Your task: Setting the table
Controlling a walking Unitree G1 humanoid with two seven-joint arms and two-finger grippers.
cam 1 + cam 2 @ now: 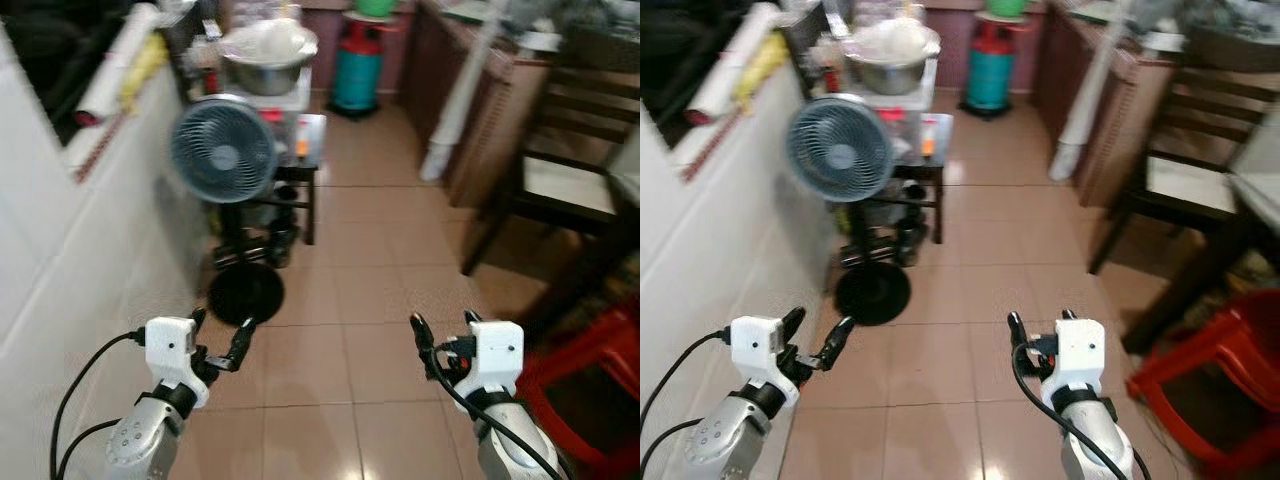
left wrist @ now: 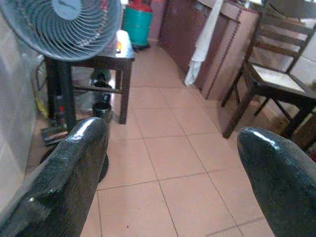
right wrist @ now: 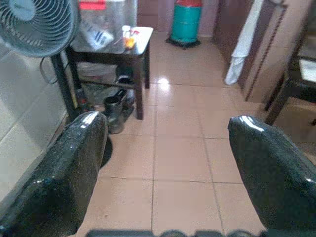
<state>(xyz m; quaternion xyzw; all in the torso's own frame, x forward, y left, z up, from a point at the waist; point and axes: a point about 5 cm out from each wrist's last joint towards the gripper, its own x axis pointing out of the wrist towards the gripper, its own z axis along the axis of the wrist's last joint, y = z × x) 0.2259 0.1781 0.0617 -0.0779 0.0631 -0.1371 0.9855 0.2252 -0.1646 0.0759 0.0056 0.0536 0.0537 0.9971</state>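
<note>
No tableware can be made out near my hands. My left gripper [image 1: 220,332] is held at about table height over the tan tiled floor [image 1: 350,250], open and empty. My right gripper [image 1: 445,328] is level with it, also open with nothing between its fingers. The wrist views look past each pair of black fingers [image 2: 64,182] [image 3: 59,177] along the floor. At the right edge a pale tabletop [image 1: 1258,185] shows on dark legs, with a dark wooden chair [image 1: 560,180] pushed beside it.
A standing fan [image 1: 222,150] rises close ahead on the left, in front of a small dark side table [image 1: 305,150] and a metal bowl [image 1: 268,55]. A white tiled wall [image 1: 60,260] runs along the left. A red stool [image 1: 590,390] sits at right, a green gas cylinder [image 1: 358,65] at the back.
</note>
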